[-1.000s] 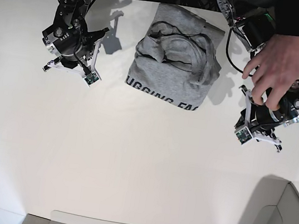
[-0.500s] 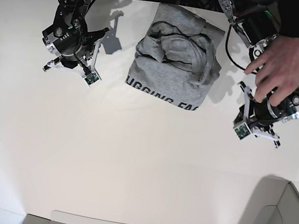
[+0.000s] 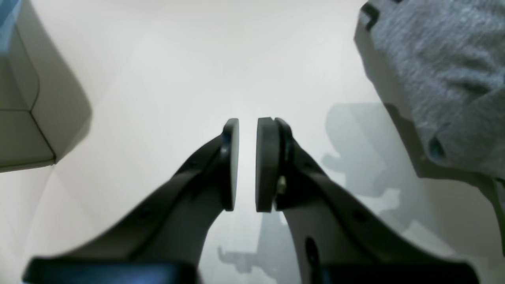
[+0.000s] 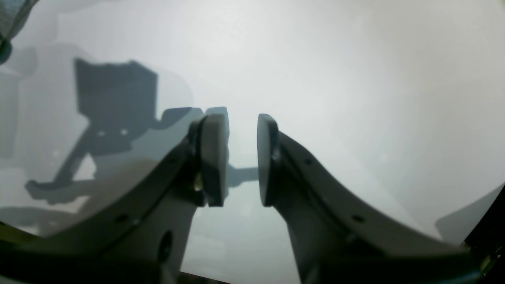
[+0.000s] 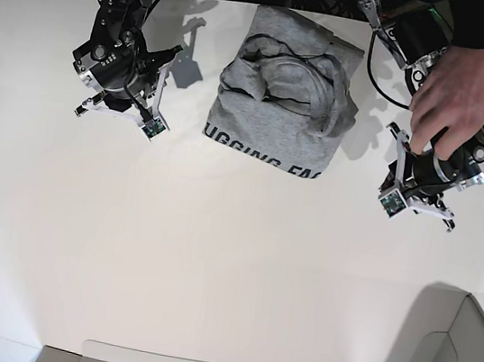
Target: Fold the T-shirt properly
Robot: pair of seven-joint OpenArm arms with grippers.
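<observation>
Left wrist: left gripper (image 3: pixel 247 163), matte black flat pads, narrow gap, nothing between; heather-grey T-shirt (image 3: pixel 438 75), knit texture, upper right on smooth white table (image 3: pixel 165 71).

Right wrist: right gripper (image 4: pixel 241 159), jaws slightly parted, empty.

Base: T-shirt bunched at table's far middle, dark lettering "UGGING FA"; human hand (image 5: pixel 464 96) on left arm.
</observation>
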